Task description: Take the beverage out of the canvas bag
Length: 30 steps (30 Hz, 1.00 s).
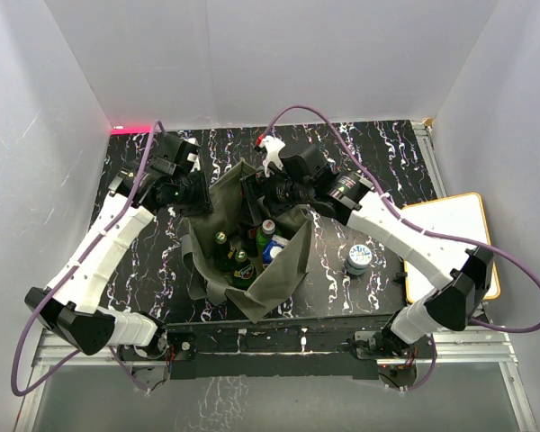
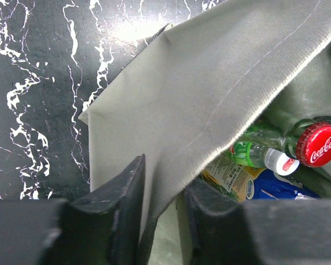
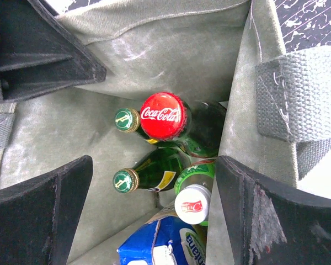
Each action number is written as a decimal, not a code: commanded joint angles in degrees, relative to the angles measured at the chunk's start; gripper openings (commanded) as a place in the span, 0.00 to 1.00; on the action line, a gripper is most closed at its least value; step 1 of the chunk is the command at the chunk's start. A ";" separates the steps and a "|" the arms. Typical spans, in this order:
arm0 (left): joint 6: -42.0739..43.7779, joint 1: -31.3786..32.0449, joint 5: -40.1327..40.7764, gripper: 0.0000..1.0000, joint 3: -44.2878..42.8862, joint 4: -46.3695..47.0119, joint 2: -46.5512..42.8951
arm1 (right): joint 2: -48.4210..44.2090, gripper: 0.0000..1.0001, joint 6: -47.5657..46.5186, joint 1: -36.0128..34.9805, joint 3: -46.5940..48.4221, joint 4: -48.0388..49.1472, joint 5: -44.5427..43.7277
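My left tool (image 2: 164,176) clamps the canvas bag (image 2: 209,83) by its wall, mid-table. My right tool (image 3: 154,165), jaws apart, hangs over the red-capped beverage (image 3: 161,116) inside. Likely risk: crowded neighbouring bottles (image 3: 124,180) jam the jaws, or fabric slips free.

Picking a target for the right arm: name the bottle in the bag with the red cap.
The Coca-Cola bottle; its neighbours wear two gold caps and one white cap.

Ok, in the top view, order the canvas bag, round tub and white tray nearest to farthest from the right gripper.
1. canvas bag, under the right gripper.
2. round tub, right of the bag.
3. white tray, at the far right.
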<state>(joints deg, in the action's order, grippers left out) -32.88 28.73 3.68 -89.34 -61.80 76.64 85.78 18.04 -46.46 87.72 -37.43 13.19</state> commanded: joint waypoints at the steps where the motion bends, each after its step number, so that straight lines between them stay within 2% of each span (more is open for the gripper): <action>1: -0.52 0.23 1.84 0.20 -2.35 -2.18 -0.51 | 1.09 0.96 -2.64 -0.04 3.12 1.18 -2.52; 7: -1.22 0.19 0.85 0.12 -0.49 0.18 -1.51 | 1.53 0.96 -5.44 -0.04 3.80 -0.19 -4.74; 16: -0.98 0.27 0.27 0.00 -0.40 1.10 -1.22 | 3.30 0.89 -8.64 -0.33 4.74 -1.14 -5.89; 25: -0.61 0.26 0.10 0.00 -1.20 1.41 -0.97 | 5.78 0.85 -11.60 -3.10 6.19 -0.17 -9.87; 30: -0.44 0.24 -0.21 0.00 -1.66 1.51 -0.49 | 6.12 0.81 -12.42 -4.97 5.18 4.17 -12.55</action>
<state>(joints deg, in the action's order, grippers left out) -33.43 28.75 3.86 -89.17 -60.47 76.62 91.72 7.60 -50.28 91.39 -38.48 4.40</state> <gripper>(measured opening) 0.018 0.828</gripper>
